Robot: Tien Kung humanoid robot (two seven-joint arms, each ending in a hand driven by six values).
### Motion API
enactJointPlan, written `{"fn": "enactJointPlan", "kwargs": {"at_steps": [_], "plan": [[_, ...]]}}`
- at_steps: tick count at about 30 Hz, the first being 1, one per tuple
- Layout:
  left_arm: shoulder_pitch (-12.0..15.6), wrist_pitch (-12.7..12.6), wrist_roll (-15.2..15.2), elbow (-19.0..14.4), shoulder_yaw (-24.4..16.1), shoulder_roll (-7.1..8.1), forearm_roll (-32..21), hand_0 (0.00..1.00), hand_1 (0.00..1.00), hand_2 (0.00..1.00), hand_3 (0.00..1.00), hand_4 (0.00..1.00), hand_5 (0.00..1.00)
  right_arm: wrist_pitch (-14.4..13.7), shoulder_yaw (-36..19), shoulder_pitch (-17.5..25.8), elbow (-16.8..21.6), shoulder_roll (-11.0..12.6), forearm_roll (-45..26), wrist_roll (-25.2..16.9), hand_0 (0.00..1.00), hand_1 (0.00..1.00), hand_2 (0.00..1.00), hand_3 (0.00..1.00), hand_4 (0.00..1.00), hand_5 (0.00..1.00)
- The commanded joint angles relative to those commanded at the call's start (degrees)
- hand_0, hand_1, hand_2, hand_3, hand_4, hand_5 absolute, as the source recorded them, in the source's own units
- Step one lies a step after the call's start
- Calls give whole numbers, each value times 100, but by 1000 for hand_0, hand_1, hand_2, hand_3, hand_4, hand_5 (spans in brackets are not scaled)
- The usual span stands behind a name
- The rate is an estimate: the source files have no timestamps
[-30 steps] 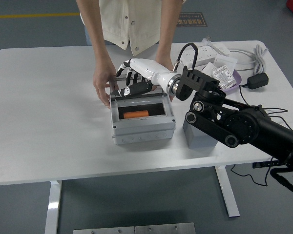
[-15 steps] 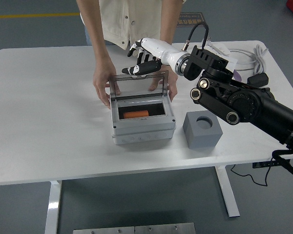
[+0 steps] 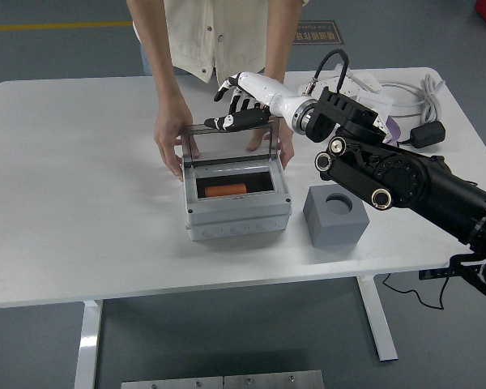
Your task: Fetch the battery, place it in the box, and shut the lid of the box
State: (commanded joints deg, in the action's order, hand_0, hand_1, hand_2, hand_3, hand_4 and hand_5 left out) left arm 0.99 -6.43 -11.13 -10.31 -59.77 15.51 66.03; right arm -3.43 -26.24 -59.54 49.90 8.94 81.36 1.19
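Right hand (image 3: 241,104) is hovering at the top edge of the raised lid (image 3: 229,146), fingers (image 3: 227,123) loosely spread, gripping nothing. Battery (image 3: 226,190) is lying inside the box (image 3: 237,217), below and near of the fingers. A person's hands (image 3: 172,146) are steadying the box's far sides.

Single high view from robot's side, facing forward and down over whole table (image 3: 81,243); near edge at bottom.

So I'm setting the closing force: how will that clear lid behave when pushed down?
The lid looks thin, so probably light and easy to swing. It stands upright on the box's rear edge, likely hinged. A person's hands brace the box, suggesting it slides easily.
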Motion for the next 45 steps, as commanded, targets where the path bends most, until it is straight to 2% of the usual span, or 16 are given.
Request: {"fn": "enactJointPlan", "kwargs": {"at_steps": [6,17,18,29,37,45], "plan": [[6,1,8,0,9,0,-6,612,708,558,532,203,2,22,68,22,-19,-5,-19,-21,285,414,467,682,915,596],[29,5,-13,0,-50,12,48,611,709,559,532,201,2,482,-17,-160,-94,22,-135,234,289,413,468,681,919,629],[32,6,-13,0,-53,13,52,610,708,558,529,195,2,531,-13,-174,-103,21,-146,270,306,420,469,692,998,854],[58,0,-14,0,-86,11,64,610,708,559,530,193,2,844,59,-130,-40,25,-146,573,306,419,474,697,998,896],[61,-10,0,0,-36,4,-10,608,706,558,529,185,2,1305,-133,-82,434,180,140,1034,295,414,471,702,998,920],[68,-19,7,0,-5,-6,-58,607,706,558,529,180,2,1964,-224,-12,971,388,369,1599,287,408,466,691,998,933]]}}
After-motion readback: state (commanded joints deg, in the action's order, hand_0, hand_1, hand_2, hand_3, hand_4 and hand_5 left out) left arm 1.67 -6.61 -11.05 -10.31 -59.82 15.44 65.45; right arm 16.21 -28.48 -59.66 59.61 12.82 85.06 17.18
